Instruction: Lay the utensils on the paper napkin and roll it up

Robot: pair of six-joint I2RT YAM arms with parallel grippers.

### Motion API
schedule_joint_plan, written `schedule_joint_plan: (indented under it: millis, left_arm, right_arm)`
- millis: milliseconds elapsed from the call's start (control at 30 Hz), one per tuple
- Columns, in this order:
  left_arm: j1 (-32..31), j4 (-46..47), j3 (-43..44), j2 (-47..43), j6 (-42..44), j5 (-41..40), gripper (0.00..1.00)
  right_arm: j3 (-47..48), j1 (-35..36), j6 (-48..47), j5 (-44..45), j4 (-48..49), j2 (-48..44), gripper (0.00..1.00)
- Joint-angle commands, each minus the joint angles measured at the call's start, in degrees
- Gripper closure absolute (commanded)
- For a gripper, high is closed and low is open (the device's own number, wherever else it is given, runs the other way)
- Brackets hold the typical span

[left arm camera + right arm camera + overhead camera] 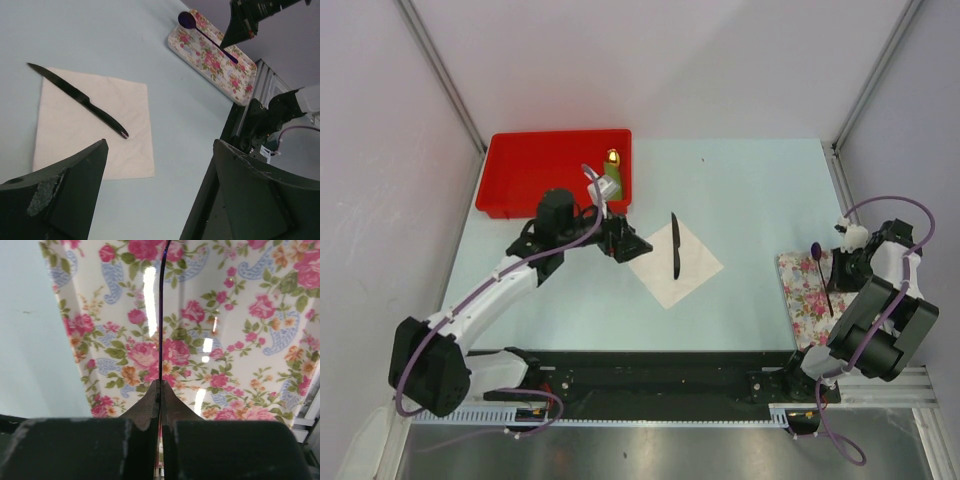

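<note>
The white paper napkin (677, 268) lies at mid-table as a diamond, with the thin black knife (674, 245) lying across it. My left gripper (625, 243) hovers just left of the napkin, open and empty. In the left wrist view the knife (80, 100) lies on the napkin (100, 142) beyond my open fingers (160, 150). The spoon (816, 252), with its purple bowl, lies over the floral tray (807, 300) at the right. My right gripper (837, 270) is shut on the spoon's thin dark handle (161, 315), fingers (160, 386) pinched together over the tray.
A red tray (520, 165) stands at the back left with a green piece with a gold tip (611, 172) in its right end, close behind my left wrist. The floral tray (215, 62) sits near the table's right edge. A black rail (660, 375) runs along the near edge.
</note>
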Motion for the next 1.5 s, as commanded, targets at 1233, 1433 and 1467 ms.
schedule_joint_plan:
  millis: [1233, 1433, 1467]
  left_arm:
    - [-4.1, -7.5, 9.3, 8.3, 6.6, -3.3, 0.09]
    - [-3.9, -7.5, 9.0, 8.4, 6.6, -3.5, 0.09]
    - [-3.8, -7.2, 8.8, 8.4, 6.4, -3.4, 0.09]
  right_arm:
    - [-1.0, 3.7, 17.3, 10.2, 21.5, 10.9, 0.68]
    - [-0.7, 5.3, 18.1, 12.1, 23.1, 14.4, 0.85]
    - [-0.6, 5.4, 17.9, 12.0, 22.8, 14.4, 0.89]
